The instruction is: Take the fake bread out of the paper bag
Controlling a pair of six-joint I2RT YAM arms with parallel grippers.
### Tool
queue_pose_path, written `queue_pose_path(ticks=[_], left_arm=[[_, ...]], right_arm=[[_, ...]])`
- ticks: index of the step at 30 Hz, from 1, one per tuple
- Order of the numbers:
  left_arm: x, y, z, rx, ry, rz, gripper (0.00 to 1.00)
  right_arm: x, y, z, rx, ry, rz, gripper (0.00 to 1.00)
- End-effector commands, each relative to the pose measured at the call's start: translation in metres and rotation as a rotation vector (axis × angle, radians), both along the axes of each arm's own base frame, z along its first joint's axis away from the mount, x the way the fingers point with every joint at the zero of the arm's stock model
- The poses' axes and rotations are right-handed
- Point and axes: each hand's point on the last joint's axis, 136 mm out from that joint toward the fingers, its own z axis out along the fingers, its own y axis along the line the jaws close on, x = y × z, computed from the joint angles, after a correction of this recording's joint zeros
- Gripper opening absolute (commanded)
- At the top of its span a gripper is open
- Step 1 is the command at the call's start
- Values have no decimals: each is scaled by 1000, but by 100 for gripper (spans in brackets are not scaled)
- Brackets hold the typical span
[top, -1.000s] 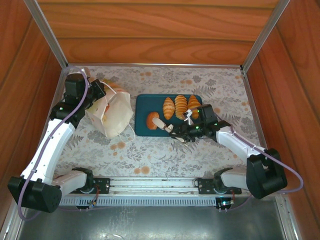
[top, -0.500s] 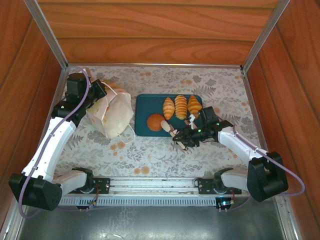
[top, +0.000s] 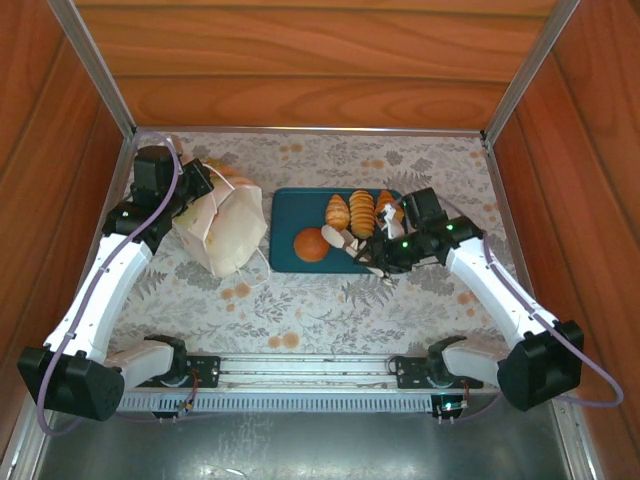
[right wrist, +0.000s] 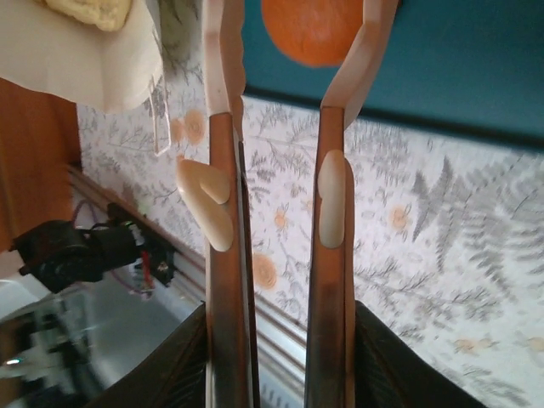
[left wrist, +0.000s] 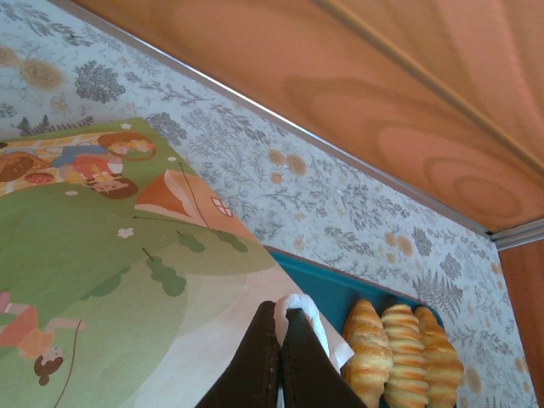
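Note:
The white paper bag lies tilted on the cloth left of the teal tray; its green printed panel fills the left wrist view. My left gripper is shut on the bag's white cord handle. On the tray lie three ridged croissants and a round orange-brown bun. My right gripper is open just right of the bun, with its tips either side of the bun's near edge. It holds nothing.
Wooden walls with metal corner rails box in the flowered tablecloth. The arms' base rail runs along the near edge. The bag's pale side shows left of my right fingers.
My right gripper has let go of the round bun, which now rests on the tray. Its jaws have widened and it has drawn back slightly to the right. The left arm has held still.

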Motion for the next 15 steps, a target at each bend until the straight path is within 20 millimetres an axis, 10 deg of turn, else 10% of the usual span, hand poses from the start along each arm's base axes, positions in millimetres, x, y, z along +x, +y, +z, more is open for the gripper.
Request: queue_pose_path(ticks=[1, 15], left_arm=[[1, -4, 6, 3, -33, -16, 0], [-2, -4, 8, -6, -40, -24, 0]], right_arm=[[-3, -11, -5, -217, -67, 118, 42], [19, 31, -8, -590, -182, 448, 49]])
